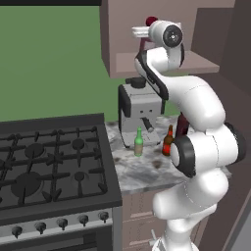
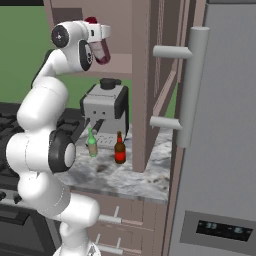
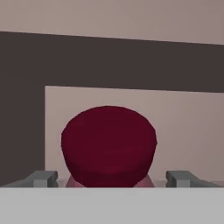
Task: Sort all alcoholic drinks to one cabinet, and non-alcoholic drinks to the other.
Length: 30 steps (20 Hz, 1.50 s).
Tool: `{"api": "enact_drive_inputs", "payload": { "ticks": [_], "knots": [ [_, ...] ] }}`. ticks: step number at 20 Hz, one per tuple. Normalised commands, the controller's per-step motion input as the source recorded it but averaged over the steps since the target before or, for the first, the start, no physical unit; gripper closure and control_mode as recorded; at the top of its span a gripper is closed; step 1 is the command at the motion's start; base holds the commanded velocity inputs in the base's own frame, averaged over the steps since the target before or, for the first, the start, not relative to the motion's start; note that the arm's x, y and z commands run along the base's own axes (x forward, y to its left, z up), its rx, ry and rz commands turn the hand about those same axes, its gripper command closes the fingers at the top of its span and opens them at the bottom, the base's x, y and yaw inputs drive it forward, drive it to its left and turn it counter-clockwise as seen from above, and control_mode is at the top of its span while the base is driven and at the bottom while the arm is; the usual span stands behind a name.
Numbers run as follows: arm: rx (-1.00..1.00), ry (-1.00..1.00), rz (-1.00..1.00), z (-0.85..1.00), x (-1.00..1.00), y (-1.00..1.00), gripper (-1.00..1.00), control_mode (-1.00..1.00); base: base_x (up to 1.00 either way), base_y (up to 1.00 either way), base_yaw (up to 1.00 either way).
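My gripper (image 2: 100, 31) reaches into the open upper cabinet (image 1: 196, 62), above the coffee machine. A pink bottle (image 2: 102, 52) with a dark red cap (image 3: 108, 144) sits between its fingers. In the hand view both fingertips (image 3: 43, 178) stand apart from the cap, but the gripper (image 3: 111, 178) is closed on the bottle's body. On the counter below stand a slim green bottle (image 1: 139, 142) (image 2: 92, 142) and an amber-brown bottle (image 1: 168, 141) (image 2: 120, 149). A dark maroon bottle (image 1: 182, 125) shows partly behind my arm.
A grey coffee machine (image 1: 139, 105) (image 2: 104, 105) stands at the back of the marble counter (image 1: 142, 171). The stove (image 1: 49, 162) lies to the left. A steel fridge (image 2: 220, 150) with a long handle (image 2: 192, 85) stands at the right, past a tall cabinet panel (image 2: 142, 75).
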Motion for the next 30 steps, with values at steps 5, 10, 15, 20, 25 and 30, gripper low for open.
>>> {"api": "enact_drive_inputs", "payload": {
  "ticks": [5,10,15,20,25,30],
  "knots": [
    [0.0,-0.03,0.0,-0.01,0.21,0.0,-1.0,-1.0,0.0,0.0,0.0],
    [0.0,0.02,-0.01,0.02,0.09,0.0,-1.0,-1.0,0.0,0.0,0.0],
    [0.0,0.09,-0.03,0.21,0.0,0.0,-1.0,-1.0,0.0,0.0,0.0],
    [0.0,0.11,-0.03,0.26,0.11,0.0,-1.0,-1.0,0.0,0.0,0.0],
    [0.0,0.06,-0.03,0.11,0.18,0.0,-1.0,-1.0,0.0,0.0,0.0],
    [0.0,-0.01,-0.01,0.0,0.25,0.0,-1.0,-1.0,0.0,0.0,0.0]
  ]
}}
